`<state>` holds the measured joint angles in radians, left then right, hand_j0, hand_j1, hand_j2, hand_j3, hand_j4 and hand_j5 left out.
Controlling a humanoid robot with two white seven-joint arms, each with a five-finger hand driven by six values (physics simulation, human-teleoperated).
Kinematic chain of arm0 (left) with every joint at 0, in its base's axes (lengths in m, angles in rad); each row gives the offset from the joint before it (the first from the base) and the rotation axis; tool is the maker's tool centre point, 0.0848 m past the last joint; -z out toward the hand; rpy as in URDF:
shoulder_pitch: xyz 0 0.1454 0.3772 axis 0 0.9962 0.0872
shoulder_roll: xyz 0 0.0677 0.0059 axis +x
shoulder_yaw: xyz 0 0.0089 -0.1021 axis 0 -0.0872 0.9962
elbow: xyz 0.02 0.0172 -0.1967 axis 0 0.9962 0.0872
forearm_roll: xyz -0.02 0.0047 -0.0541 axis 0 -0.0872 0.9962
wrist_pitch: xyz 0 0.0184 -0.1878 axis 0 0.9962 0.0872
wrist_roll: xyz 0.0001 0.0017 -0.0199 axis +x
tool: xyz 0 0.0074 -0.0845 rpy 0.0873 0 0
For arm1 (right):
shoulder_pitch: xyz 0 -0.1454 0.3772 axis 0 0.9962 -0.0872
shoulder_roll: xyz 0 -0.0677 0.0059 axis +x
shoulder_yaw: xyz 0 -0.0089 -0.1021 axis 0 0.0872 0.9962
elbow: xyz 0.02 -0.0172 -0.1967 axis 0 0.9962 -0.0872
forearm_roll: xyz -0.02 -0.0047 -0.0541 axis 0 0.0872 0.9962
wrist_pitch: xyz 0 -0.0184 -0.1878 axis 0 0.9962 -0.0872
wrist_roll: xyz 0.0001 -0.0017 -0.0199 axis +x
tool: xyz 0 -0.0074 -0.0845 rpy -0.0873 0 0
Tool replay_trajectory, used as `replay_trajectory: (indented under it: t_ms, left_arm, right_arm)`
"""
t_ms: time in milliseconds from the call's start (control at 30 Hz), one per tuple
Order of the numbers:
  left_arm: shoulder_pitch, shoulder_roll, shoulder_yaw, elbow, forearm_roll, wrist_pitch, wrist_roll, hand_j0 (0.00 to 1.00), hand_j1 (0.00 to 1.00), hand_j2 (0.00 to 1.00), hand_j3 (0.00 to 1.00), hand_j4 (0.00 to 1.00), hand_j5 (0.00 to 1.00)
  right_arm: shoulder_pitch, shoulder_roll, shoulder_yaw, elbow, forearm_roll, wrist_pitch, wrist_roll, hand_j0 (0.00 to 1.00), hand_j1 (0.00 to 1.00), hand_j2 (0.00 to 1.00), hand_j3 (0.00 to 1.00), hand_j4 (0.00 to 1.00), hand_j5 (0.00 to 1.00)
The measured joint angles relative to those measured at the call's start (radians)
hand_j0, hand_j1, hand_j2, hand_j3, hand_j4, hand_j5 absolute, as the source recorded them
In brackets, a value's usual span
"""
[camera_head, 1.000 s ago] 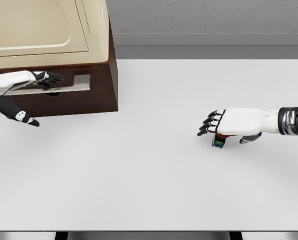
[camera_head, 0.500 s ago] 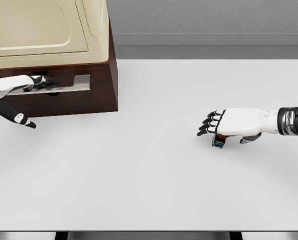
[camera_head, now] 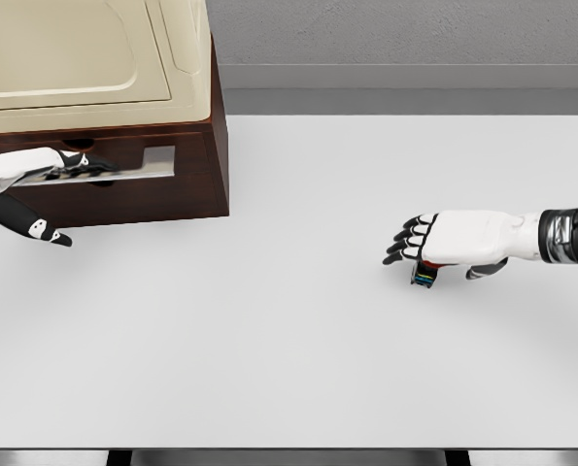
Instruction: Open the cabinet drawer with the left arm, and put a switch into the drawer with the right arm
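While my left hand (camera_head: 70, 163) is curling its fingers on the drawer (camera_head: 104, 175) front, I'm judging a pull comes next; my right hand (camera_head: 444, 243), far right of the cabinet (camera_head: 187, 146), is hovering half-curled over the switch (camera_head: 425, 276).

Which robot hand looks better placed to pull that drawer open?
The left robot hand: it is already at the drawer front on the cabinet. The right robot hand is far across the table, over the switch.
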<state>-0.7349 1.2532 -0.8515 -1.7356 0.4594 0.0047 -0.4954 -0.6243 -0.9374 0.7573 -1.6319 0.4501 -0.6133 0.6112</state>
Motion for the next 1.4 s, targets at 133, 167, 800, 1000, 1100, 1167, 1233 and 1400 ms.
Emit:
replay_trajectory:
  t_ms: [133, 167, 800, 1000, 1100, 1167, 1233, 1400]
  left_arm:
    - [0.0, 0.004, 0.001, -0.001, 0.004, -0.004, -0.012, 0.92, 0.92, 0.92, 0.92, 0.92, 0.92]
    - [0.0, 0.005, 0.001, -0.001, 0.004, -0.007, -0.014, 0.92, 0.92, 0.92, 0.92, 0.92, 0.92]
    - [0.003, 0.046, 0.0, 0.003, 0.073, -0.064, -0.106, 0.93, 0.93, 0.93, 0.93, 0.93, 0.93]
    - [0.003, 0.059, -0.002, 0.004, 0.096, -0.081, -0.137, 0.93, 0.93, 0.93, 0.93, 0.93, 0.93]
    - [0.003, 0.067, -0.003, 0.004, 0.105, -0.093, -0.153, 0.93, 0.93, 0.93, 0.93, 0.93, 0.93]
    - [0.003, 0.069, -0.005, 0.004, 0.11, -0.097, -0.153, 0.93, 0.93, 0.93, 0.93, 0.93, 0.93]
    - [0.003, 0.068, -0.013, 0.004, 0.108, -0.103, -0.131, 0.93, 0.93, 0.93, 0.93, 0.93, 0.93]
    - [0.003, 0.067, -0.017, 0.0, 0.124, -0.108, -0.111, 0.93, 0.93, 0.93, 0.93, 0.93, 0.93]
  right_arm:
    - [0.0, 0.001, 0.001, 0.0, 0.001, 0.0, 0.0, 1.0, 1.0, 1.0, 1.0, 1.0, 1.0]
    - [0.0, 0.002, 0.0, 0.001, 0.001, 0.0, 0.0, 1.0, 1.0, 1.0, 1.0, 1.0, 1.0]
    - [0.0, -0.001, -0.006, 0.001, 0.003, 0.0, 0.0, 1.0, 1.0, 1.0, 1.0, 1.0, 1.0]
    - [0.0, -0.002, -0.008, 0.002, 0.003, 0.0, 0.0, 1.0, 1.0, 1.0, 1.0, 1.0, 1.0]
    - [0.0, -0.002, -0.008, 0.002, 0.004, 0.0, 0.0, 1.0, 1.0, 1.0, 1.0, 1.0, 1.0]
    - [0.0, -0.002, -0.008, 0.002, 0.005, 0.0, 0.0, 1.0, 1.0, 1.0, 1.0, 1.0, 1.0]
    - [0.0, -0.002, -0.008, 0.002, 0.005, 0.0, 0.0, 1.0, 1.0, 1.0, 1.0, 1.0, 1.0]
    - [0.0, -0.003, -0.009, 0.001, 0.005, 0.0, 0.0, 0.98, 0.98, 0.98, 0.98, 0.98, 0.98]
